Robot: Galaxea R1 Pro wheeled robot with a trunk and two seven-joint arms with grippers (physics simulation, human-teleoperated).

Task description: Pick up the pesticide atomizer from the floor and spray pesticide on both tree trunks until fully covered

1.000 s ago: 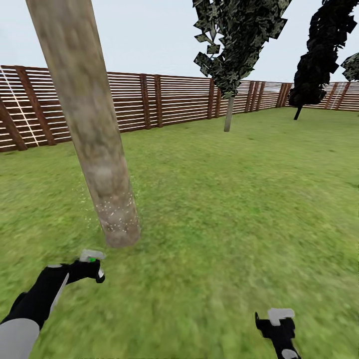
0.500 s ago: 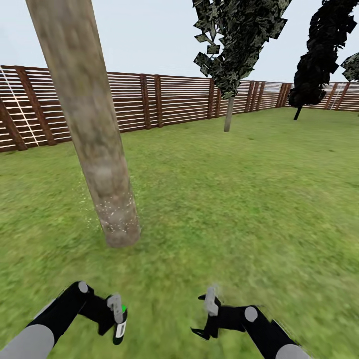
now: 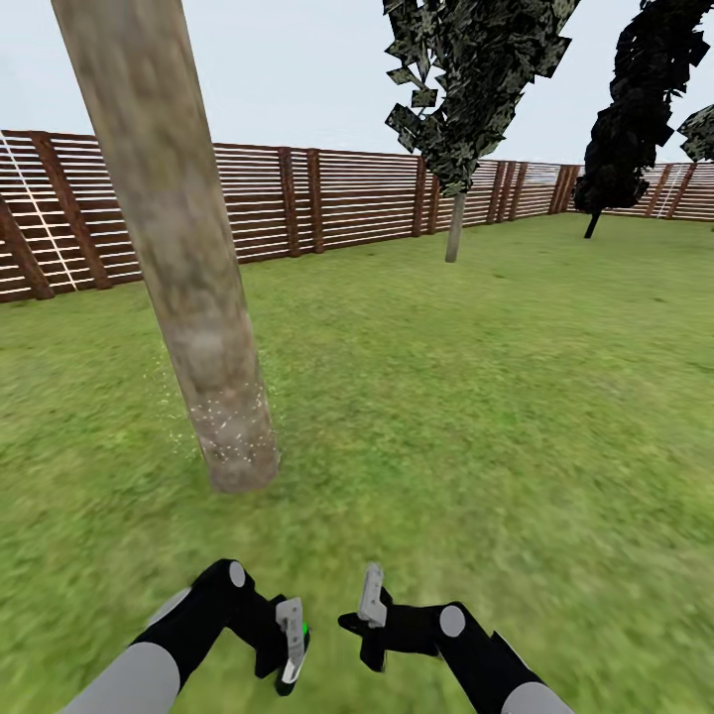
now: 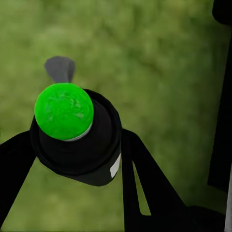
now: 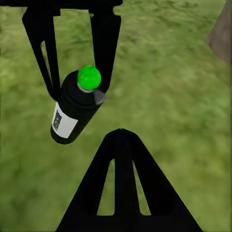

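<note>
Here the left gripper (image 3: 293, 645) clamps the pesticide atomizer (image 5: 76, 107) while the right gripper (image 3: 365, 623) stands closed nearby, risking a knock that dislodges it before the tree trunk (image 3: 188, 297) is covered.

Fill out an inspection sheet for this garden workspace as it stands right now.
Surface: green lawn, no paving in view.
Job's things: pesticide atomizer, black bottle with a white label and a green cap, held between the left gripper's fingers above the grass. Near tree trunk leans slightly, pale specks near its base. A thinner trunk stands by the fence.
Clutter: nothing seen.
Grippers: left gripper shut on the atomizer; right gripper close beside it, holding nothing, fingers together.
Cables: nothing seen.
Surroundings: brown slatted wooden fence around the lawn; a dark narrow tree at far right; pale sky.
</note>
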